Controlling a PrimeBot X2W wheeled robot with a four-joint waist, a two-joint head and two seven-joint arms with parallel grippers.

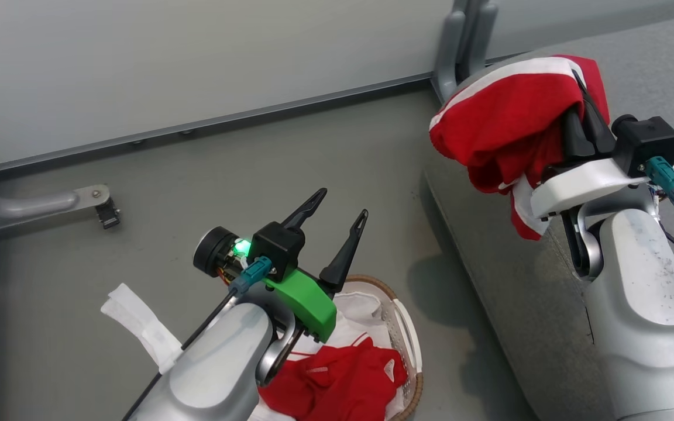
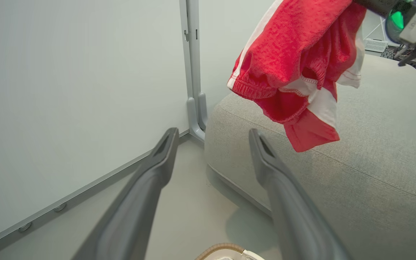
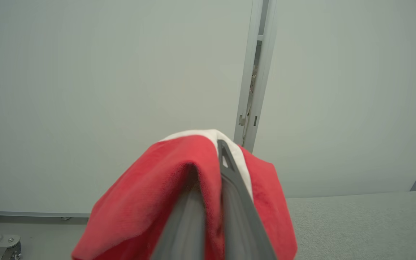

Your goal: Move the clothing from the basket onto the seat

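Note:
My right gripper [image 1: 577,111] is shut on a red garment with white stripes [image 1: 504,128], which hangs over the rounded edge of the grey seat [image 1: 506,292]. That garment [image 2: 294,68] dangles above the seat [image 2: 356,180] in the left wrist view, and it drapes over my right gripper [image 3: 211,155] in the right wrist view. My left gripper [image 1: 337,213] is open and empty above the basket [image 1: 410,339]. A second red garment [image 1: 337,380] lies in the basket on the white liner [image 1: 357,310].
A pale wall with a grey floor rail [image 1: 208,123] runs behind. A grey post [image 1: 460,41] stands at the seat's far corner. A metal bracket with a small caster [image 1: 106,213] sits at the left. A white cloth strip [image 1: 138,324] is fastened to my left arm near the basket.

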